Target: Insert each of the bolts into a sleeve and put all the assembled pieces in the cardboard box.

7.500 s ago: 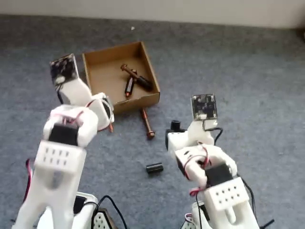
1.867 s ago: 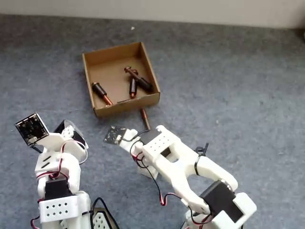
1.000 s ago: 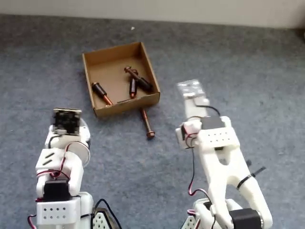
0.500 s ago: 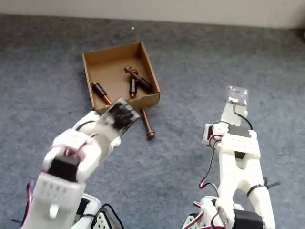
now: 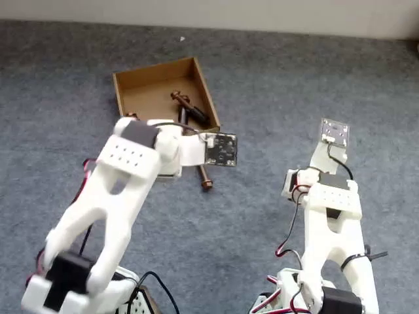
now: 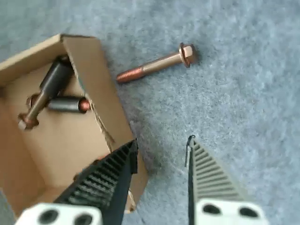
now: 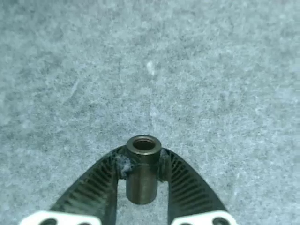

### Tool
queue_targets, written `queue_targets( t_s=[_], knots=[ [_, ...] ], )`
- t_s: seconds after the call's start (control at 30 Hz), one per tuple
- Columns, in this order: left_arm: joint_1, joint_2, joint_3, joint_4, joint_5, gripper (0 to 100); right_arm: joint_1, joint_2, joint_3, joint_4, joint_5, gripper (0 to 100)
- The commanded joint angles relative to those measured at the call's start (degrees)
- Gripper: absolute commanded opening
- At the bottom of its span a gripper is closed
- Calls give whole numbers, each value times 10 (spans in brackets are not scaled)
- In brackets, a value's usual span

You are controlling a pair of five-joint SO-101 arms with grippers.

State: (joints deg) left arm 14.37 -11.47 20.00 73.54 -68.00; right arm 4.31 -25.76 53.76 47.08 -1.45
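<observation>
Sleeve [image 7: 142, 176] sits clamped between right jaws, while left jaws gape wide, bolt [image 6: 154, 64] lying beyond their tips near box [image 6: 101, 93].

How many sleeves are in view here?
3. One sleeve is in the right gripper; a second sleeve and a third sleeve lie in the cardboard box. The left gripper covers part of the box, so another may be hidden.

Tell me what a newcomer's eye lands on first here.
A dark sleeve is clamped in the right arm's jaws above the grey carpet. A copper bolt lies loose on the carpet beside the cardboard box, where the left arm's jaws hover open.
</observation>
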Motion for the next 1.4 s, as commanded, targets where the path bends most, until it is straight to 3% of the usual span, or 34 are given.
queue_targets(
  t_s=[0.0,0.3,0.7,1.37],
  knots=[
    [18,88,-91,25,-79,199,6,-21,-5,-11,-2,5],
    [65,240,-208,56,-126,199,6,-21,-5,-11,-1,5],
    [102,365,-289,52,-132,199,3,-21,-5,-11,-1,5],
    [135,432,-302,24,-109,136,2,-21,-4,-11,0,5]
  ],
)
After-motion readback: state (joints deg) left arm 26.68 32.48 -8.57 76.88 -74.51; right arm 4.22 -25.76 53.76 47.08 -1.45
